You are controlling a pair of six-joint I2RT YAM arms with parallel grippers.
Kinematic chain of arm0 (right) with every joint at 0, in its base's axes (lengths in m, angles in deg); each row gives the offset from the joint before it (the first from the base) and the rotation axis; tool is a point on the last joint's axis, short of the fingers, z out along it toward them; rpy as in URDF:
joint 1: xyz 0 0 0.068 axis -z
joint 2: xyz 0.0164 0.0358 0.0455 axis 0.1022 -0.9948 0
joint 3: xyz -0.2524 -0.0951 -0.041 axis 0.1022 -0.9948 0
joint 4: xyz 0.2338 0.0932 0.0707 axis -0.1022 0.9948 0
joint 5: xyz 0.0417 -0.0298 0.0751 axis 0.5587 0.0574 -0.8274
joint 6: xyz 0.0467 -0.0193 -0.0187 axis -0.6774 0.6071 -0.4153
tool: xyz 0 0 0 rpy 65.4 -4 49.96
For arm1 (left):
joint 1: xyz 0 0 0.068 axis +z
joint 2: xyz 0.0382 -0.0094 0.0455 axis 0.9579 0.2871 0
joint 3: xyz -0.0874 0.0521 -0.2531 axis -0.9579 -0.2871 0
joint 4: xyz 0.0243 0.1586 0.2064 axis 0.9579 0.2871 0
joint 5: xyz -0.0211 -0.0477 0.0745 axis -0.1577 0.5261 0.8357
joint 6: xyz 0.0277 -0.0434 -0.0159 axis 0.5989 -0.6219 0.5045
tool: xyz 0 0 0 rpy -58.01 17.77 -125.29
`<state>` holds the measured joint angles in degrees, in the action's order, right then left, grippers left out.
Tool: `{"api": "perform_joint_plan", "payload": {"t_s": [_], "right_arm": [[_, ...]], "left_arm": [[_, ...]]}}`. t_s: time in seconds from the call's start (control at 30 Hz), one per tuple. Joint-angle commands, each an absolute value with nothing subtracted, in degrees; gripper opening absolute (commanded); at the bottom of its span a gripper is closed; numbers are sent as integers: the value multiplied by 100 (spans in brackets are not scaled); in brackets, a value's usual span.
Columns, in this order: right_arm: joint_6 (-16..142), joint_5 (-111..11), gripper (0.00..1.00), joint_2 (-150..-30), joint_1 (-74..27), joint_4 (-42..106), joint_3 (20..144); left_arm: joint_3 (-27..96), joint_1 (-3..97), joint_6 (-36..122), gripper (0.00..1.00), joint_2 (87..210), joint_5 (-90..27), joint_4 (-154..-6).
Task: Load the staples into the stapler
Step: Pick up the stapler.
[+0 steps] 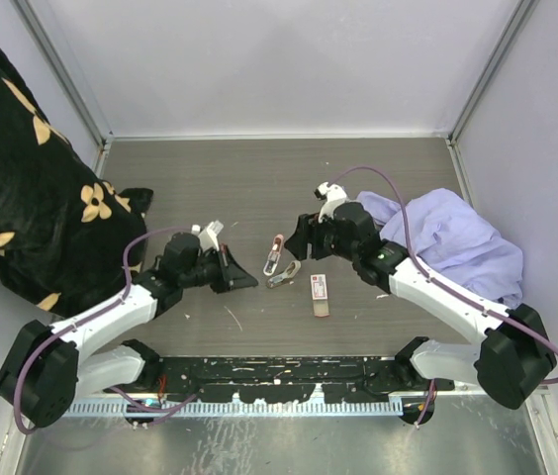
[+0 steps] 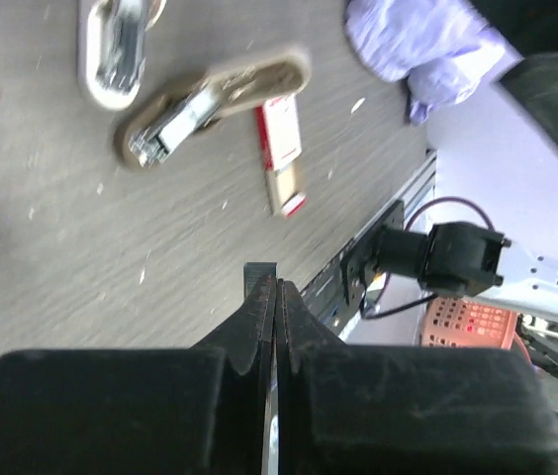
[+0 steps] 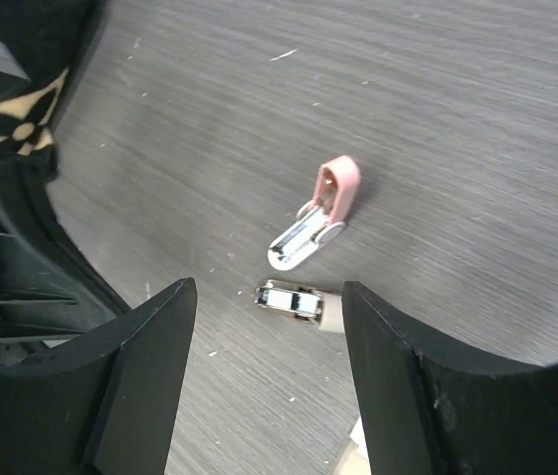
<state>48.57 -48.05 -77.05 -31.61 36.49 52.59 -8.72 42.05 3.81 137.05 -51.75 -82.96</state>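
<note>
Top view: the stapler (image 1: 276, 262) lies opened at mid-bench; the staples (image 1: 320, 292) lie just beside it, toward the near edge and the right side; the left gripper (image 1: 249, 282) sits left of both; the right gripper (image 1: 296, 240) hangs by the stapler's far end. Left wrist: its fingers (image 2: 259, 317) are pressed together on a small strip of staples. Right wrist: its fingers (image 3: 150, 376) are spread wide above the stapler, gripping nothing.
</note>
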Motion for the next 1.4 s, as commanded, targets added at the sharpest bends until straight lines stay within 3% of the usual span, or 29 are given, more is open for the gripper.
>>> {"api": "perform_joint_plan", "payload": {"t_s": [0.0, 0.47, 0.8, 1.17, 1.37], "right_arm": [[5128, -5672, 66, -7553, -3487, 2776, 4883], [5429, -5755, 67, -7501, -4483, 1695, 4154], [4614, -5593, 72, -7495, -4926, -814, 2800], [4536, -5536, 74, -7810, -4968, -1129, 3014], [4501, -5554, 70, -8189, -4936, -1345, 3171]], "left_arm": [[-1408, 4209, -442, 0, 13453, -5719, -8998], [-2145, 4207, -1301, 0, 13431, -5541, -8958], [-2144, 4308, -2265, 0, 13056, -6002, -9108], [-2135, 4624, -3284, 0, 12846, -6506, -9536], [-2169, 4642, -3413, 0, 12833, -6581, -9605]]}}
